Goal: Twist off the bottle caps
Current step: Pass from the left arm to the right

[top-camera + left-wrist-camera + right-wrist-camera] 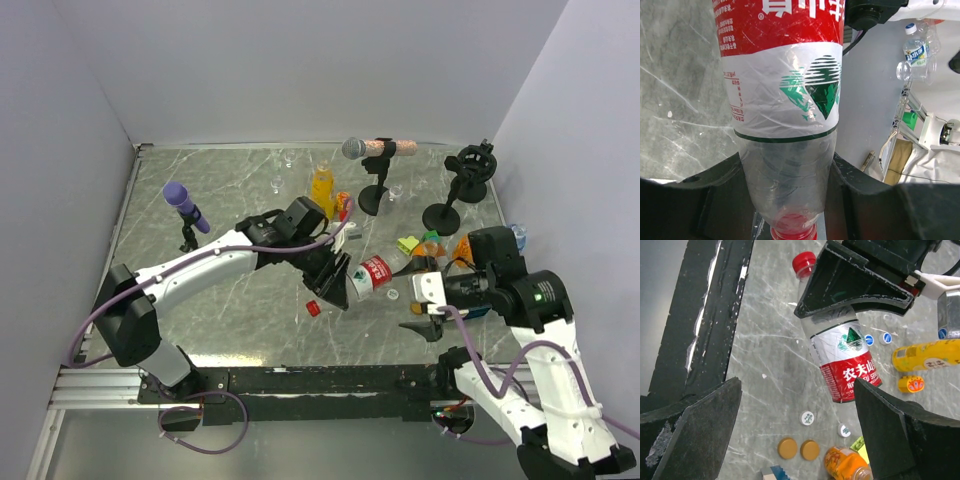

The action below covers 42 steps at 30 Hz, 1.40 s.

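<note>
Grey marbled tabletop (200, 190). Red-label water bottle (372, 275) clamped by left gripper (335, 285), red cap (804, 262) not yet off. Right gripper (425, 308) gaped wide, empty; cap likely to be gripped, twisted next.

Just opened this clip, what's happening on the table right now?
The left pincer is clamped on a clear red-labelled bottle, between its label and its red cap, which is on the neck. The right pincer stands wide open, facing the bottle but apart from it, holding nothing. This cap is not yet being turned.
</note>
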Each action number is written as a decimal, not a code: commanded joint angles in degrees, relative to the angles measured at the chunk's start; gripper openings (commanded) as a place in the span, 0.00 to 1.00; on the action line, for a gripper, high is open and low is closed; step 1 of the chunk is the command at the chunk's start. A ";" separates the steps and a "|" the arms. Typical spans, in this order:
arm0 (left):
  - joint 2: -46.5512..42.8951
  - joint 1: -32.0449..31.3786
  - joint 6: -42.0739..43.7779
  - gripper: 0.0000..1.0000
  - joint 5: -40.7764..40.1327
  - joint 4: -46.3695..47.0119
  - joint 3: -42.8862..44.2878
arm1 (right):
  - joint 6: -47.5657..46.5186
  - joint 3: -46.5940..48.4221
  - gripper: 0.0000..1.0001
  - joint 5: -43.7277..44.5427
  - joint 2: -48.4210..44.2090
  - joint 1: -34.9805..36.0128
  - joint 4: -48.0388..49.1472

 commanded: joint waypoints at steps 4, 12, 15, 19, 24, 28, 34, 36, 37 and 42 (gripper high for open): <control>0.37 -1.53 -2.16 0.25 -0.36 -0.07 3.19 | 1.35 -4.02 0.99 4.77 -0.17 5.14 1.32; 2.65 -2.49 -2.78 0.25 0.61 -1.56 4.43 | 8.48 -3.86 0.99 13.75 2.02 14.55 9.60; 2.92 -3.19 -3.48 0.25 1.66 -0.86 3.64 | 9.01 -2.27 0.99 15.41 3.61 15.52 11.17; 2.75 -4.34 -4.79 0.25 3.94 1.50 3.37 | 9.53 -3.66 0.99 21.20 5.45 17.80 14.69; 3.10 -5.57 -5.67 0.25 6.84 3.62 3.72 | 9.62 -7.36 0.99 27.28 6.86 20.44 19.08; 3.45 -6.01 -5.50 0.25 7.82 3.71 3.81 | 8.14 -10.52 0.99 29.48 6.78 21.76 19.97; 4.59 -6.01 -4.36 0.25 8.26 2.39 5.57 | 7.16 -14.92 0.98 30.19 5.55 23.17 20.85; 5.20 -6.01 -4.53 0.26 7.64 2.22 6.09 | 7.69 -14.75 0.94 27.91 5.02 23.26 20.58; 5.21 -6.01 -4.79 0.27 7.12 2.22 6.27 | 8.12 -14.57 0.92 26.86 4.84 23.34 20.58; 4.07 -5.92 -6.90 0.32 4.48 3.97 6.10 | 10.06 -14.13 0.59 24.22 5.11 23.26 20.15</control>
